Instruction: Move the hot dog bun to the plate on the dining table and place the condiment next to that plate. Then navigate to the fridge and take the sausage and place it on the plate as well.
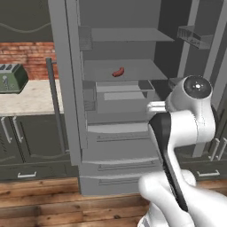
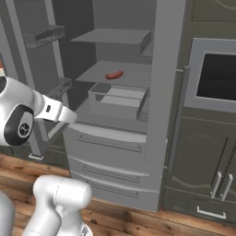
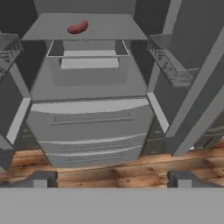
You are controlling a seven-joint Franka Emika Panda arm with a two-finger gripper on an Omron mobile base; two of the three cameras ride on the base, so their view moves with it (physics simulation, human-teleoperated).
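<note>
Sausage (image 1: 118,72) (image 2: 114,74) (image 3: 78,27) lying alone on the middle shelf (image 1: 133,68) (image 2: 131,73) (image 3: 109,28) of the open fridge (image 1: 119,128) (image 2: 110,138) (image 3: 89,122), red, slightly curved, toward the shelf's left half in all three views. Nothing else on that shelf. Upper shelf (image 1: 128,34) (image 2: 110,36) above it bare. Below the sausage shelf, an open-topped grey crisper drawer (image 1: 122,95) (image 2: 117,99) (image 3: 89,54), no contents visible inside. Under that, stacked closed freezer drawers (image 1: 119,155) (image 2: 106,161) (image 3: 87,131) with bar handles. Both fridge doors swung wide; wire-sided door bins (image 1: 195,37) (image 2: 44,36) (image 3: 168,65) on them, with nothing to be seen in them.

Gripper (image 3: 111,179) well back from the fridge, aimed at its front, fingertips (image 3: 41,178) spread as wide apart as they go, holding nothing, wooden floor (image 1: 40,199) (image 2: 193,226) (image 3: 109,168) showing between them. White arm (image 1: 186,119) (image 2: 27,115) raised in front of the lower drawers, well apart from the sausage.

Left of the fridge: pale counter (image 1: 26,97) with a green toaster (image 1: 11,78) against a brick wall (image 1: 31,55), dark cabinets (image 1: 31,142) beneath. Right of the fridge: built-in oven (image 2: 216,78) set in dark cabinetry (image 2: 203,156).
</note>
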